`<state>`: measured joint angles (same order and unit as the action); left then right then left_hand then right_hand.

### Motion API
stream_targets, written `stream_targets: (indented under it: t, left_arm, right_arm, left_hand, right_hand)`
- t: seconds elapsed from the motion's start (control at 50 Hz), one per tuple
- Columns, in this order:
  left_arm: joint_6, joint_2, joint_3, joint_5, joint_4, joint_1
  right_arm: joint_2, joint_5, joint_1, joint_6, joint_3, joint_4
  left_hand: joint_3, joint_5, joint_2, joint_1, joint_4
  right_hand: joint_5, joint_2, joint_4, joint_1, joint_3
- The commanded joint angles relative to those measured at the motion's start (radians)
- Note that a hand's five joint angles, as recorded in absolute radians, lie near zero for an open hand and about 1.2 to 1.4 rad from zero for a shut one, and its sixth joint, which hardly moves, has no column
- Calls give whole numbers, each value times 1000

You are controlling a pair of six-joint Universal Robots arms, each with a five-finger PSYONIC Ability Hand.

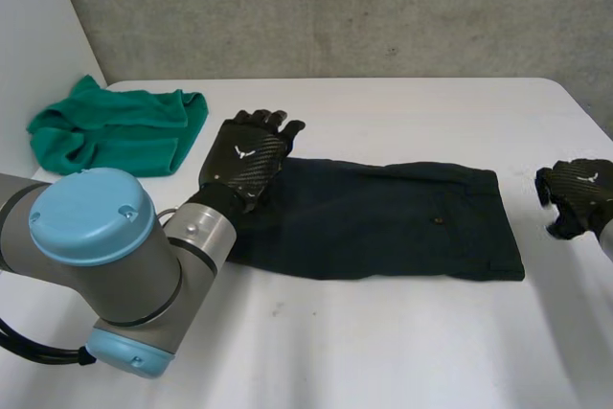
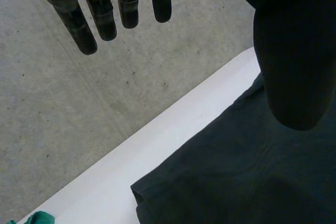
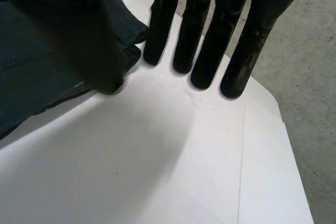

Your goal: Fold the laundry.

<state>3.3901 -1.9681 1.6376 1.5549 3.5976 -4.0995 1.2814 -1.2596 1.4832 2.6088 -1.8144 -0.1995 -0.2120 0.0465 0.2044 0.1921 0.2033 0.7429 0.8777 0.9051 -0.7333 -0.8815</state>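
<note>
Left arm (image 1: 91, 237) covers corner of dark shorts (image 1: 383, 217); green cloth (image 1: 115, 131) lies apart.

A white table (image 1: 383, 352) stands against a speckled grey concrete wall (image 1: 335, 7), with a pale panel (image 1: 29, 26) at its side. Beyond the fingertips (image 2: 84, 43) of the left hand (image 2: 105, 19) is that concrete. Past the fingertips (image 3: 202, 74) of the right hand (image 3: 262, 19) are the table's corner and grey concrete.

Head camera looks down from behind; both wrist cameras (close in) share the shorts (image 1: 383, 222).
</note>
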Motion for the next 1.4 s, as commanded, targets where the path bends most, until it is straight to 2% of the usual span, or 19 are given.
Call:
stream_targets:
  t: [0.02,0.12,0.24,0.34,0.66,0.94,0.96,0.98,1.02,1.24,1.4]
  left_arm:
    - [0,0,10,1,0,1]
    - [0,-2,11,-1,0,1]
    - [0,-3,11,-1,1,-1]
    - [0,-5,11,-1,1,-1]
    - [0,-8,11,-2,3,-2]
    - [0,-9,11,-2,4,-4]
    - [0,-9,11,-2,4,-2]
    - [0,-9,11,-2,4,-2]
    - [0,-9,11,-1,4,-2]
    - [0,0,13,1,3,-4]
    - [0,12,11,2,1,-5]
  right_arm:
    - [-2,130,-14,-1,-20,46]
    - [-2,203,-8,8,-46,52]
    - [-43,216,-3,14,-54,45]
    - [-106,212,-1,11,-36,37]
    - [-154,198,35,4,-5,-18]
    - [-191,174,55,-3,10,-37]
    - [-191,174,55,-3,10,-38]
    - [-191,172,55,-3,13,-38]
    - [-191,167,55,-3,17,-40]
    - [-131,135,45,-15,15,-20]
    - [-57,98,-63,-169,26,54]
  left_hand:
    - [34,-43,-26,-14,-25]
    - [34,-43,-26,-14,-25]
    - [34,-43,-26,-14,-25]
    - [34,-43,-26,-14,-25]
    - [34,-43,-26,-14,-25]
    - [34,-43,-26,-14,-25]
    - [34,-43,-26,-14,-25]
    - [34,-43,-26,-14,-25]
    - [34,-43,-26,-14,-25]
    - [34,-43,-26,-14,-25]
    - [34,-43,-26,-14,-25]
  right_hand:
    - [-565,-526,-553,381,529]
    - [-533,-493,-521,349,497]
    - [-454,-414,-442,270,418]
    - [-337,-297,-324,152,301]
    - [-40,0,-28,-144,4]
    - [-25,15,-13,-159,-11]
    - [21,61,34,-206,-57]
    - [222,262,235,-407,-258]
    - [478,517,490,-662,-514]
    - [479,519,491,-663,-515]
    - [479,519,491,-663,-515]
